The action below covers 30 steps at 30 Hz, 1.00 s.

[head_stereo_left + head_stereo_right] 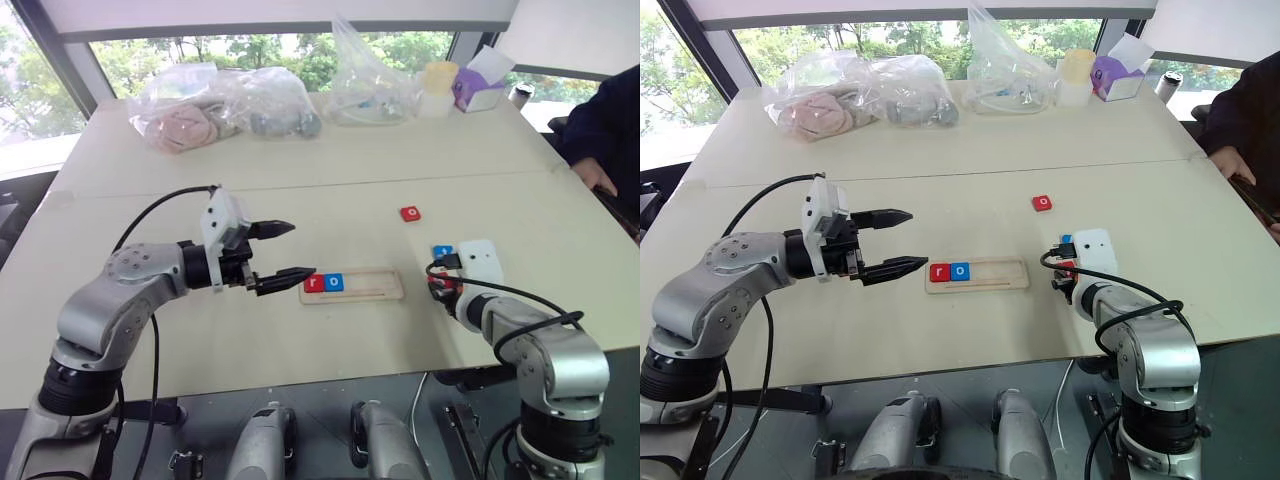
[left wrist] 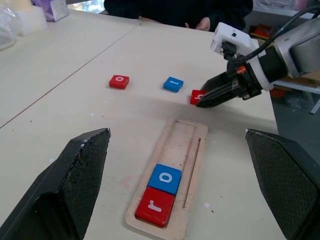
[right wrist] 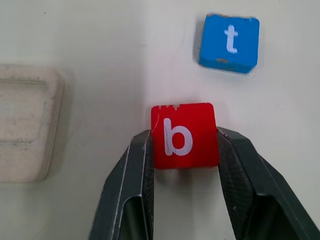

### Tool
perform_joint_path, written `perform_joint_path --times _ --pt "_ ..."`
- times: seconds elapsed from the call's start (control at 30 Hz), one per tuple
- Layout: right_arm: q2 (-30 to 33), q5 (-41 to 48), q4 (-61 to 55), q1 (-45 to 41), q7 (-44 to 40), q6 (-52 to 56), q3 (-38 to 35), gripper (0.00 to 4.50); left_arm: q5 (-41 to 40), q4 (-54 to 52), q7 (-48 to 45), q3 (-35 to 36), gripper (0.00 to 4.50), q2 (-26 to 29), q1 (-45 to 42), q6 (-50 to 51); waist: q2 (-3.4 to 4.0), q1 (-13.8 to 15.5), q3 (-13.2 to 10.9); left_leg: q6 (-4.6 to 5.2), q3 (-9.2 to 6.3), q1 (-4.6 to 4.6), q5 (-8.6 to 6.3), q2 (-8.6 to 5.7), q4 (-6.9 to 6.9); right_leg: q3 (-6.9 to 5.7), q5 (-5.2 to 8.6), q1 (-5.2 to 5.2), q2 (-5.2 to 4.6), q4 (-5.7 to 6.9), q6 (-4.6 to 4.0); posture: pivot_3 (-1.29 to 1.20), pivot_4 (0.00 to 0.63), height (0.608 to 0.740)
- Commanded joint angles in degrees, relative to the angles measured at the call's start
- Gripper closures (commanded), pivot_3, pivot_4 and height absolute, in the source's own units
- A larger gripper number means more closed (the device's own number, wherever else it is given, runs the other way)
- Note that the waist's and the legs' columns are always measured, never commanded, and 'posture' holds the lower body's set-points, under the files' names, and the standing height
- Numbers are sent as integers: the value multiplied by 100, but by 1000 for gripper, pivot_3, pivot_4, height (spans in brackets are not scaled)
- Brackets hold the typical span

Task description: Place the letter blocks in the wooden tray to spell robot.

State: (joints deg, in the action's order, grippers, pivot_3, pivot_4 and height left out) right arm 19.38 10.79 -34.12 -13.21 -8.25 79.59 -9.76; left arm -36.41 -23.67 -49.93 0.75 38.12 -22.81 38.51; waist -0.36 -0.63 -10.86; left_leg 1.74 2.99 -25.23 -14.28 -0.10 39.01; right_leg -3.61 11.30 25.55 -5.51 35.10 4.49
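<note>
Cream worktop (image 1: 300,330): right gripper (image 3: 185,150) jaws pinch the red b block (image 3: 185,135) just right of the wooden tray (image 1: 352,285) (r, o seated); set it flat beside o. Left gripper (image 1: 283,252) gapes empty.

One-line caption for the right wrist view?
Right gripper shut on red b block, blue t block beside it on the table.
</note>
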Motion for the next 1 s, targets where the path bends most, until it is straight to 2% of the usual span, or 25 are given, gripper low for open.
perform_joint_path --times 0.03,0.1,0.17,0.23,0.27,0.33,0.43,0.6,0.7,0.77,0.87,1.0 --pt "68 -33 55 87 -23 -222 -3 3337 21 -221 50 61 0 43 17 -75 -1 0 0 0 0 0 0 0 0 0 0 0 0 0 0 0 150 725" --pt "115 -11 106 117 -76 -285 15 2267 36 -261 78 52 0 40 52 -75 -1 0 1 0 0 1 0 0 2 0 0 -2 0 0 0 0 150 725" --pt "195 38 113 100 -162 -263 3 1381 54 -269 85 57 0 41 69 -82 -1 -1 1 0 1 1 0 0 3 0 0 -2 -1 0 0 0 150 725" --pt "600 287 73 0 -627 -242 -22 237 49 -280 95 82 0 36 70 -67 0 0 0 0 0 1 0 0 3 0 0 -2 -2 -1 0 0 150 725" --pt "894 425 90 -49 -937 -300 4 107 49 -272 90 93 0 41 67 -65 0 0 0 0 0 1 0 0 2 0 0 -2 -3 -1 0 0 150 725" --pt "1585 776 186 -131 -1717 -518 55 107 49 -264 82 99 0 50 64 -68 2 1 -3 1 1 0 0 0 2 0 0 1 -3 -1 0 0 150 725" --pt "2705 1255 574 -111 -3314 -1507 111 107 59 -254 83 84 0 41 55 -84 -1 5 -7 2 1 -2 -1 -2 2 0 3 1 -3 -3 4 0 150 725" --pt "3842 1082 2376 -270 -5696 -4155 476 107 116 -132 96 69 0 -6 -59 -151 -6 13 -9 4 -4 -1 -2 -2 4 -6 15 -8 0 -10 24 0 150 725" --pt "4033 736 3403 -543 -6486 -5208 955 107 76 -222 157 74 0 -5 -67 -80 -8 10 -10 5 -1 0 -3 -3 10 -5 15 -10 -2 -10 23 0 150 725" --pt "3918 495 4049 -839 -6796 -5781 1262 107 54 -308 139 79 0 68 -21 -40 -8 9 -10 5 -1 0 -3 -2 9 -5 10 -9 -2 -9 15 0 150 725" --pt "3661 93 4986 -1355 -6934 -6473 1626 107 5 -397 149 113 0 126 8 28 -7 -10 -11 6 1 0 -2 -1 8 -3 2 -6 1 -6 4 0 150 725" --pt "3471 -212 5666 -1732 -7060 -7063 1811 107 -24 -496 189 142 0 158 57 94 -7 16 -12 5 2 3 -1 -1 10 -3 1 -7 1 -1 4 0 150 725"
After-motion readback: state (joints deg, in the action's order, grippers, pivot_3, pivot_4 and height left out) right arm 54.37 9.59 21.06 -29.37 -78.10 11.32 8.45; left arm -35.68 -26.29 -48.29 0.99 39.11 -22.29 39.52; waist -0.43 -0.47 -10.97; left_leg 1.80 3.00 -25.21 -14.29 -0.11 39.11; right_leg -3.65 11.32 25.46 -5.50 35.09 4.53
